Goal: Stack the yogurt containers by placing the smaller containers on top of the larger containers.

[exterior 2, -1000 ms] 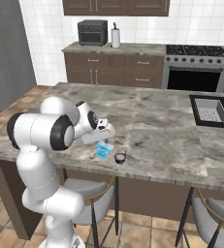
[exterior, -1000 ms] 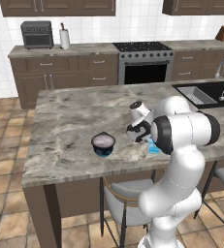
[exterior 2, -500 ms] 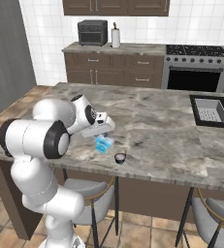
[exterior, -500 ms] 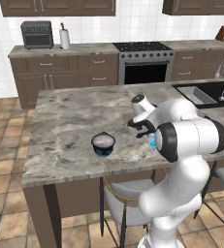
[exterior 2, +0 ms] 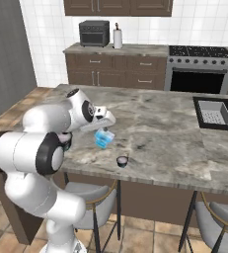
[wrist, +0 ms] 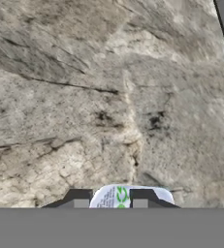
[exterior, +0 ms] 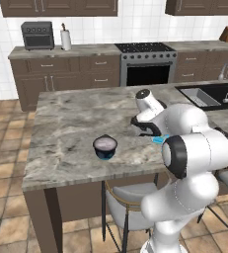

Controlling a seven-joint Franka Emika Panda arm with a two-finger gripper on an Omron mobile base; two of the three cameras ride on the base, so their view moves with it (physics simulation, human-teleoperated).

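Note:
My gripper (exterior 2: 104, 132) is shut on the translucent light-blue cup (exterior 2: 103, 139) and holds it a little above the marble island counter (exterior 2: 160, 128). In the hand view the cup's pale printed top (wrist: 128, 196) sits between the two dark fingertips (wrist: 79, 202). A sliver of the blue cup (exterior: 160, 140) peeks out beside the hand in the left base view. The wide dark navy bowl-like cup (exterior: 105, 147) with its pale top stands on the counter to the left of the hand. The tiny dark cup (exterior 2: 122, 161) stands near the counter's front edge, just below and right of the held cup.
A sink (exterior 2: 214, 111) is set into the counter at the right. Stools (exterior: 130, 207) stand under the island's front edge. The stove (exterior: 146, 66) and a toaster oven (exterior: 37, 34) line the back wall.
The light-blue cup has risen off the counter in my shut gripper. The arm's elbow has swung outward and lower.

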